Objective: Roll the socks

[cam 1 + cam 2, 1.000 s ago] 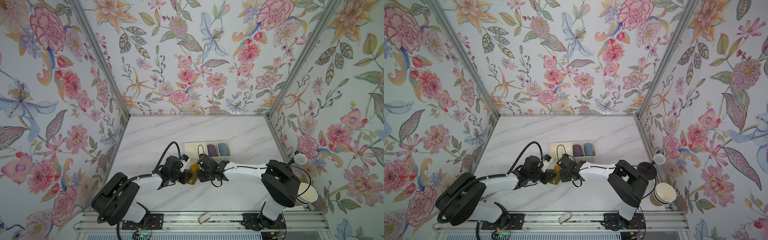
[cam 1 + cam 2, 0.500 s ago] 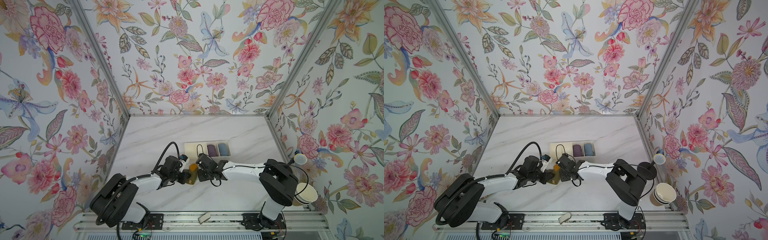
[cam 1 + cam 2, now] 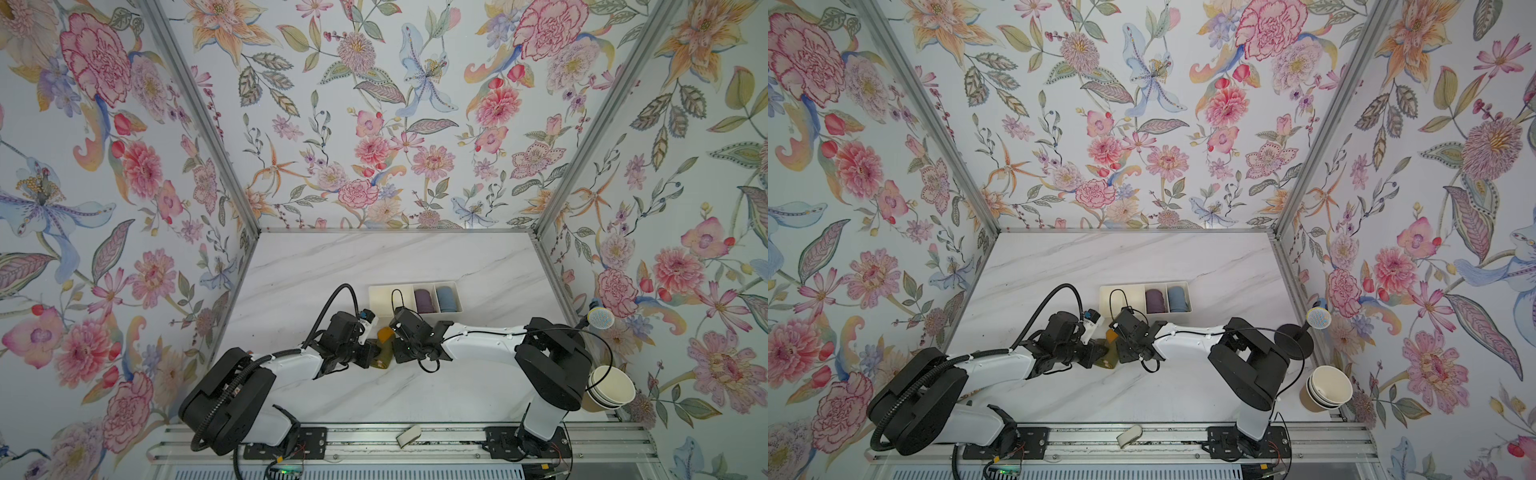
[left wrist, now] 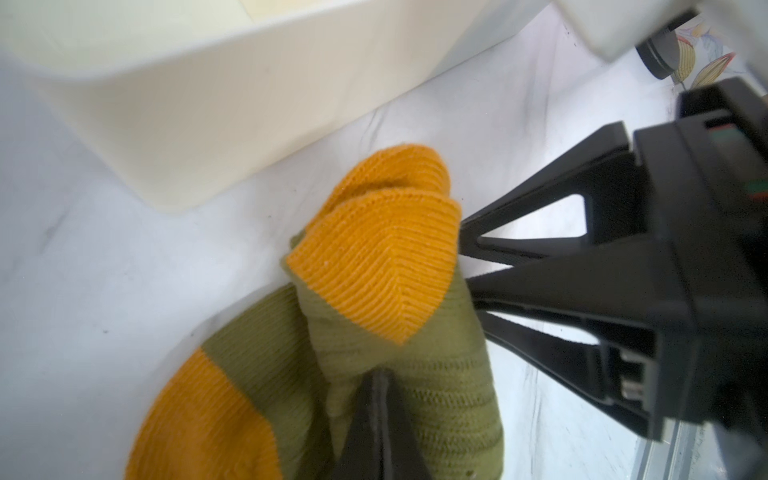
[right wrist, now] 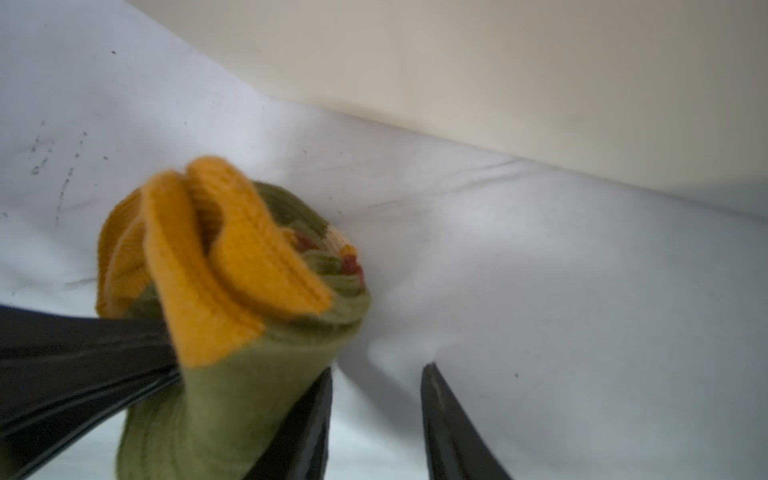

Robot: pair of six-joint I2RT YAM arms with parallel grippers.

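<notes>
Barely anything has shifted: over the last second the right gripper (image 5: 376,370) has only crept slightly closer to the left gripper (image 4: 374,386). Its jaws are still part-spread and empty, with one finger leaning on the side of the socks (image 4: 374,266) rather than closing round them. The left gripper stays pinched on the olive fabric, with the loose bundle just ahead of its tips and the tray (image 3: 376,297) beyond, so the roll looks formed but not yet secured.
</notes>
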